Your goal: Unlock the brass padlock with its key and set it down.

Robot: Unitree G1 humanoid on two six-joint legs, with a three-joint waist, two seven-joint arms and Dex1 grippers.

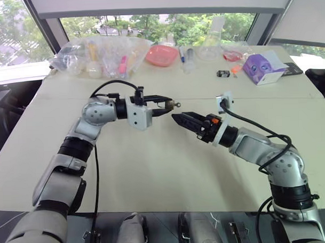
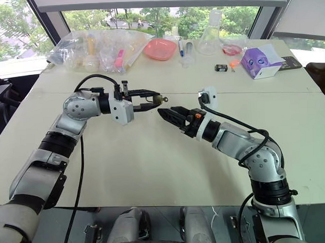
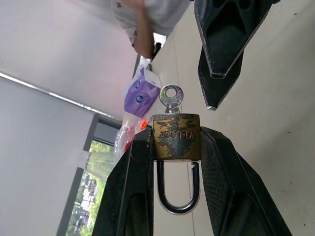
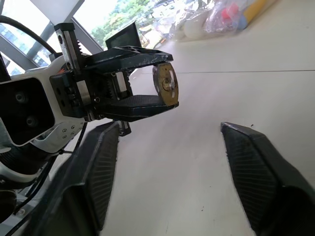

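Observation:
My left gripper (image 1: 168, 105) is shut on the brass padlock (image 3: 176, 136), clamping its yellowish body between the two black fingers above the table. The silvery shackle (image 3: 178, 199) loops back between the fingers toward the wrist. Its key (image 3: 171, 96) sticks out of the padlock's underside, its round head pointing away from the gripper. My right gripper (image 1: 176, 119) hovers just right of the padlock, pointing at it. Its fingers (image 4: 103, 162) stand wide open and hold nothing. From the right wrist view the padlock (image 4: 166, 83) is seen end on, a short gap ahead.
A purple box (image 1: 263, 68), a small black object (image 1: 223, 73), a pink tray (image 1: 161, 55), a glass flask (image 1: 210, 45) and clear plastic bags (image 1: 101, 57) line the far side of the pale table (image 1: 153, 170). A person (image 3: 147, 19) is beyond the table's right end.

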